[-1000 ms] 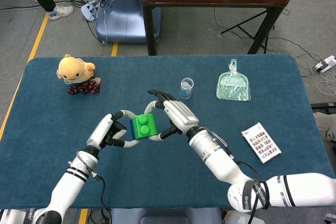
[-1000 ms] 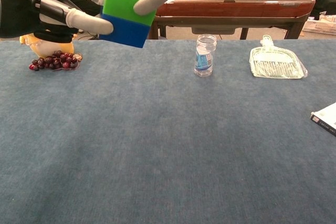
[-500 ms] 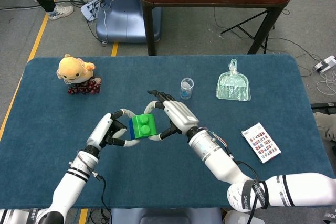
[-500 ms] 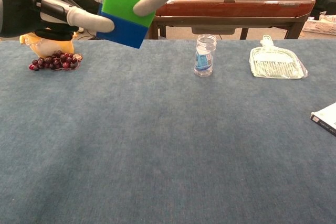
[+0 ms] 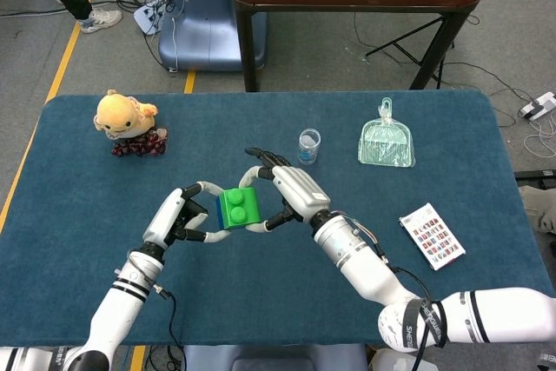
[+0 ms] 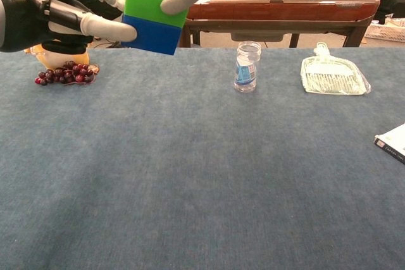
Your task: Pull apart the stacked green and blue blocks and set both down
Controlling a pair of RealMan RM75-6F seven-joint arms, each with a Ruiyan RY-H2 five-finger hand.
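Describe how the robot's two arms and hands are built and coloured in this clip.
Both arms are glossy white tubes with black bands at the joints; the right arm carries black lettering near one band. The left hand and right hand have silver-grey backs, black inner parts and pale fingers. Thin black cables run beside the left arm.

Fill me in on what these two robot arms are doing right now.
Both hands hold a two-block stack in the air above the blue table. The left hand grips the blue block at the bottom, and the right hand grips the green block on top. The blocks are not yet separated, and neither is set down. A small bottle stands just beyond the hands.
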